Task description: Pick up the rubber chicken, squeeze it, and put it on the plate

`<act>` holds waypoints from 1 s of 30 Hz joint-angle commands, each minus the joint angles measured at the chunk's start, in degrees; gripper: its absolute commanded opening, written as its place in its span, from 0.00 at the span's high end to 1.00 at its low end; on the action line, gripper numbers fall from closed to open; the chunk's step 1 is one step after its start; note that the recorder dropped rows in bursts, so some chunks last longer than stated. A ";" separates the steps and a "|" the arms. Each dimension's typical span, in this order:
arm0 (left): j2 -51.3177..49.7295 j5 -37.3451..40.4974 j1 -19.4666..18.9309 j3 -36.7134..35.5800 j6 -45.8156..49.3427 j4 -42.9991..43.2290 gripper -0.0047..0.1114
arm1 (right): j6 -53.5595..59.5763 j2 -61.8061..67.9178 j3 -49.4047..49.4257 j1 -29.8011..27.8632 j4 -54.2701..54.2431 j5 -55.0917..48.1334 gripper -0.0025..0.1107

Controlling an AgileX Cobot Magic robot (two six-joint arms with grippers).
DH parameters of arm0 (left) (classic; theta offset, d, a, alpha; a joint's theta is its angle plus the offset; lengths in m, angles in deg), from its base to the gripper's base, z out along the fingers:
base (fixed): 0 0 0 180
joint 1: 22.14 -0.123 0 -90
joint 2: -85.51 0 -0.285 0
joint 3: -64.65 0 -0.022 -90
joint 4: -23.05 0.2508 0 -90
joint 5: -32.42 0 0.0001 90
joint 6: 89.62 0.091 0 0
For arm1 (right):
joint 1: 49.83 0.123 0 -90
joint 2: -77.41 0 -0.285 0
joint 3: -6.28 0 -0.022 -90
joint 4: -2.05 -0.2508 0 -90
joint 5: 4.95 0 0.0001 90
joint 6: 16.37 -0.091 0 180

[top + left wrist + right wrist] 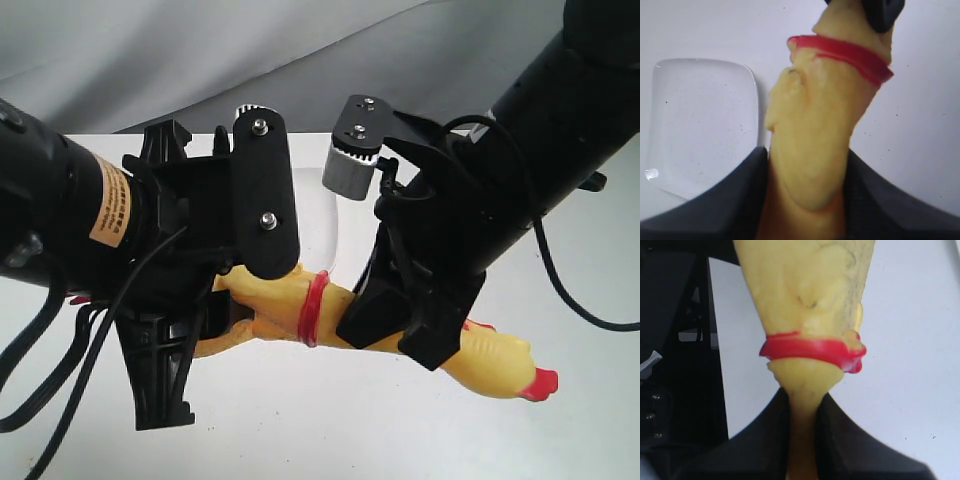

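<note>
The yellow rubber chicken (285,305) hangs lengthwise above the table between both arms, its red neck band (315,308) mid-span and its red beak and head (540,383) at the right. My left gripper (215,325) is shut on its body, the dark fingers (730,200) pressing both sides of the chicken (815,140). My right gripper (400,325) is shut on the neck of the chicken (807,300), pinching it thin just past the band (812,351). The clear plate (702,120) lies on the table beside the chicken in the left wrist view; in the exterior view only part of the plate (315,220) shows behind the arms.
White table (330,430) stretches all around. A grey cloth backdrop (200,50) hangs behind. Black cables (580,300) trail from both arms.
</note>
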 commanded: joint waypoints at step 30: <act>-0.24 2.49 0.15 0.00 -2.22 2.40 0.94 | 0.78 -0.48 -0.31 0.06 -0.12 0.69 0.98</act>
